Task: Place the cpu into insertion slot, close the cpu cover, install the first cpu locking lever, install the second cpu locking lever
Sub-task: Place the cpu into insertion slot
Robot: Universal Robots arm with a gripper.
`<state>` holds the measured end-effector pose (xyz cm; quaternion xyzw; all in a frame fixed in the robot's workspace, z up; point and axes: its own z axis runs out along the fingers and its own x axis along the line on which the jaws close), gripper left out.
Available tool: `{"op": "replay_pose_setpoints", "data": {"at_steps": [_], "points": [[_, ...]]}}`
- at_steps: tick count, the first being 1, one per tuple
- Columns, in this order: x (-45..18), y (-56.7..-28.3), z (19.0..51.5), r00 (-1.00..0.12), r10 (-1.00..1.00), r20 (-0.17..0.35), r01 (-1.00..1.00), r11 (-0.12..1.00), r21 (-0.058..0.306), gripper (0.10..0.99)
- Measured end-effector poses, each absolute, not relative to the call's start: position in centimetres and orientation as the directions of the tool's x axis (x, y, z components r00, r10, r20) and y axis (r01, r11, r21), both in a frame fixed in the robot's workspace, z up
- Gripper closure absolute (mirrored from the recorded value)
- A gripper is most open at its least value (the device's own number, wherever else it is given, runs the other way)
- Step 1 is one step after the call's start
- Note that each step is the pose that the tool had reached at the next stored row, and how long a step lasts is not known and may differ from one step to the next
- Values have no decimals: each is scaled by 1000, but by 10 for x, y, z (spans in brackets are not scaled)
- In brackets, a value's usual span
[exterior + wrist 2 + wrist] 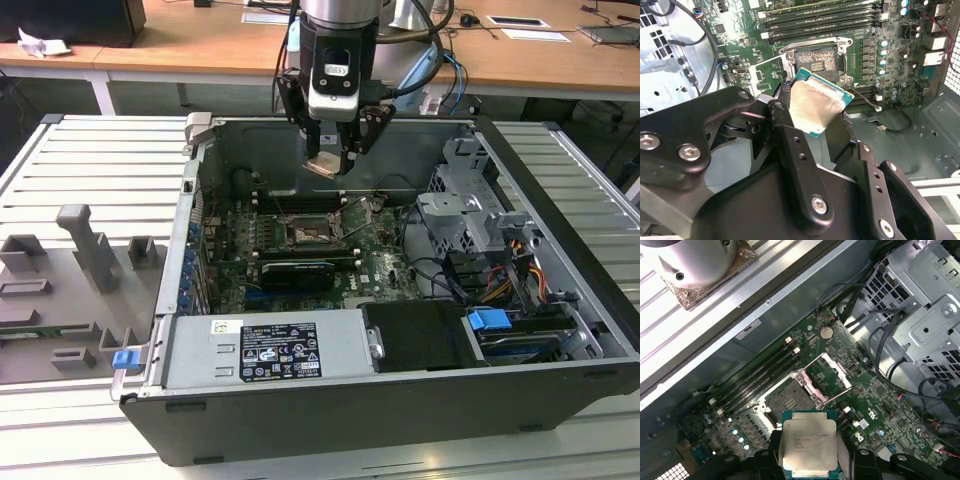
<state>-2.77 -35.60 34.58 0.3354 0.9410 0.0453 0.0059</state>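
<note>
One gripper point(331, 160), fingers clamped on the cpu point(322, 166) — it hangs in the air above the motherboard point(300, 262) inside the open computer case point(400, 400), well clear of the board. In both wrist views the cpu shows its silvery face, pinched by two opposite edges. Socket point(790, 402) sits bare, contacts exposed — cpu cover point(827, 374) swung open beside it, memory slots point(760, 377) just alongside.
</note>
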Motion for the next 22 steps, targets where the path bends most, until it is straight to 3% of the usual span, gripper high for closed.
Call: {"op": "replay_pose_setpoints", "data": {"at_steps": [22], "points": [[-28, -356, 338, -582, 813, 19, 811, 579, 89, 561]]}}
